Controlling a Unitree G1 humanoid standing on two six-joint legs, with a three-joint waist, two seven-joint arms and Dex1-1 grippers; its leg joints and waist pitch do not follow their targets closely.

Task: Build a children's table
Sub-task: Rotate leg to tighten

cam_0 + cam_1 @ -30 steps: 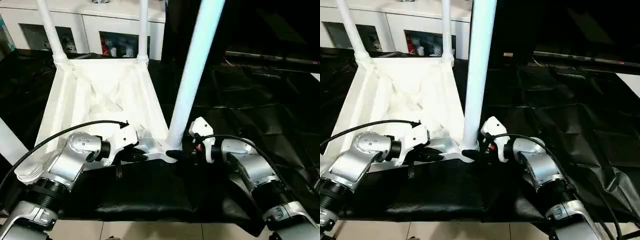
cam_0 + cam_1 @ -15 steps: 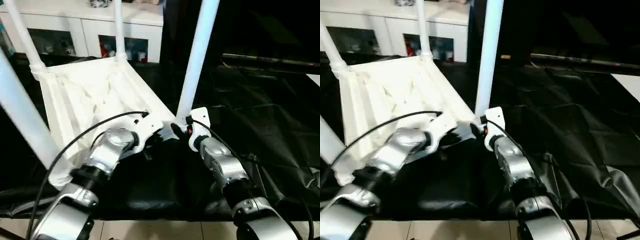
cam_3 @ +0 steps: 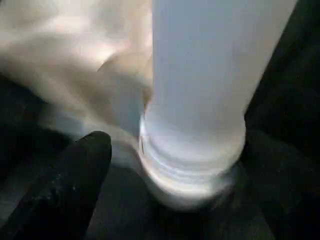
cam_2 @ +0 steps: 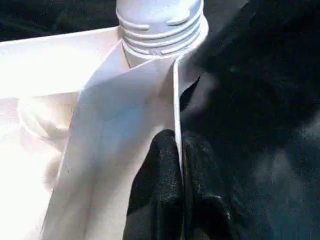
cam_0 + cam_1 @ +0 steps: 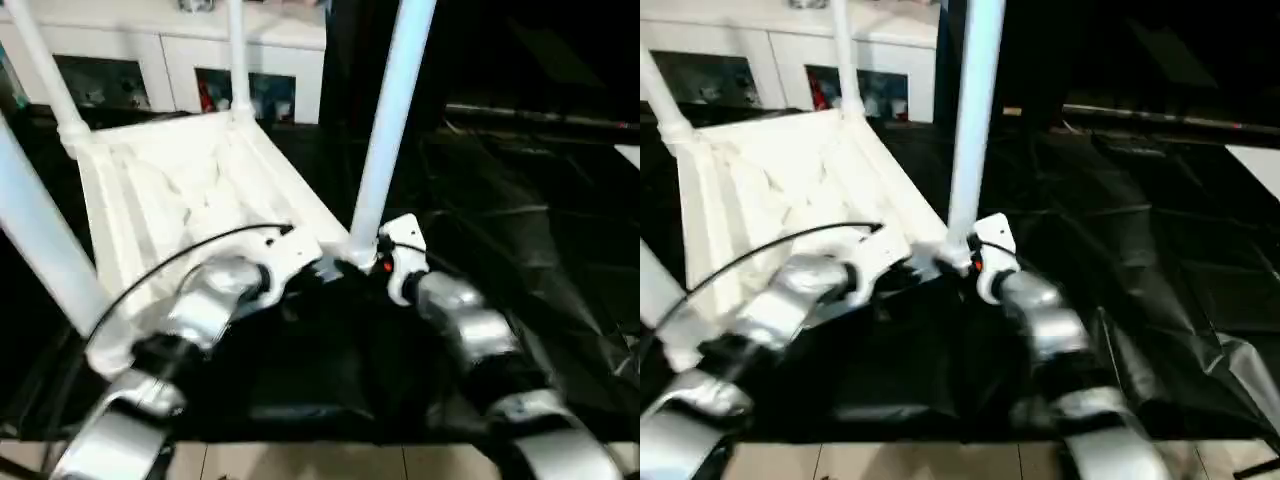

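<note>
Left fingers (image 4: 167, 192) pinch tabletop (image 5: 190, 190) rim; right fingers (image 3: 75, 185) spread around leg (image 5: 385, 130) base.

We see our left gripper (image 4: 179, 190) with its two black fingers (image 4: 157, 192) pinched together on the thin white side wall of the children's table (image 4: 60, 65), one finger on each face of the wall's edge. Beyond the fingers, that wall runs up to a rounded corner socket (image 4: 160, 42) ringed with ridges, where a round white leg (image 4: 159, 9) is seated. Inside the wall lies the pale underside of the top; outside it, the black cover of the worktop (image 4: 260, 100).
</note>
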